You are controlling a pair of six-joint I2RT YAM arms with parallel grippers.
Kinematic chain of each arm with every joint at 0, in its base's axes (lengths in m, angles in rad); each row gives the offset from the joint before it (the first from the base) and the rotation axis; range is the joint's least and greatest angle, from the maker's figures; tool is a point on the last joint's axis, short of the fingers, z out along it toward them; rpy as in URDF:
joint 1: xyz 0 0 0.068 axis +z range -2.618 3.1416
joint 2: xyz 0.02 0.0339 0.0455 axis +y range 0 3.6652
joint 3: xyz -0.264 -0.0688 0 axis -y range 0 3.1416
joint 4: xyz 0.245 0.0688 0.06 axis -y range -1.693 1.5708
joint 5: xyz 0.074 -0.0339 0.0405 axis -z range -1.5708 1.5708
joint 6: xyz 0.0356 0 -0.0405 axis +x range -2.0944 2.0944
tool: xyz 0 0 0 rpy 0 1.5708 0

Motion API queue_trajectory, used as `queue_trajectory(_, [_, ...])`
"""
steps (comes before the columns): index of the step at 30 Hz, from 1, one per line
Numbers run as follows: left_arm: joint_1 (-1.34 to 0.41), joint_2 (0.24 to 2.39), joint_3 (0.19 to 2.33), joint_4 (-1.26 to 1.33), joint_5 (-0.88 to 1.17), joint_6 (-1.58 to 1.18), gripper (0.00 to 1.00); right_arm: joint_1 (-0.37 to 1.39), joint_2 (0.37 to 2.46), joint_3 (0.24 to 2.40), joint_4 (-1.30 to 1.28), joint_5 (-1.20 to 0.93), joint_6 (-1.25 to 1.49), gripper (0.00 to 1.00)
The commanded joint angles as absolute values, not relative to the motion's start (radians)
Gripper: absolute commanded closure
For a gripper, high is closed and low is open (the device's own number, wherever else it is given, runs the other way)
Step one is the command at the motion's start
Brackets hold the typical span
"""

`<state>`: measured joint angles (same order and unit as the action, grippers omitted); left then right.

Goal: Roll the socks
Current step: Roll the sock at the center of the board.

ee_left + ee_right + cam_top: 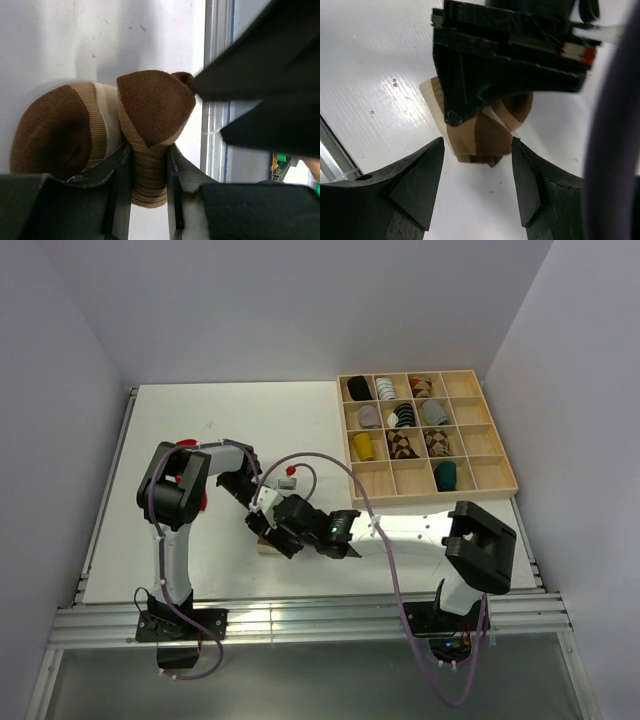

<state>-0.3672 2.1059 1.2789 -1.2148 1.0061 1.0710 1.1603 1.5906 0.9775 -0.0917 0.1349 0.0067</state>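
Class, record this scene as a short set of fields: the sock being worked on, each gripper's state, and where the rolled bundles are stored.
Sock in work: brown-and-cream striped sock, partly folded, on the white table
Left gripper: shut on the sock's folded part
Right gripper: open, facing the sock, holding nothing
Storage: wooden tray, far right, with sock bundles in several compartments

From above, the striped sock (265,544) barely shows: just a tan sliver at 7 o'clock under the left hand (267,522) and right hand (288,538). In the left wrist view, the right hand is a dark blur at 3 o'clock, and the sock's lower end shows between the fingers (120,185). Right wrist view: the left hand covers the sock's top, and a blurred cable (615,125) fills 3 o'clock.
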Motion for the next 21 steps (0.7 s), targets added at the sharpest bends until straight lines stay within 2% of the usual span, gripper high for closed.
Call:
queue_trajectory(1, [-0.364,2.141,1.304,-1.232,0.985,1.112,1.0,1.212,1.64,1.055,-0.078,0.198,-0.063,0.37])
queue_trajectory(16, [-0.36,2.175,1.339,-1.267,0.98,1.123,1.0,1.273,1.756,1.065,-0.078,0.229,-0.071,0.37])
queue_trajectory(21, [-0.359,2.175,1.339,-1.252,0.974,1.108,1.0,1.295,1.737,1.029,-0.048,0.252,-0.057,0.36])
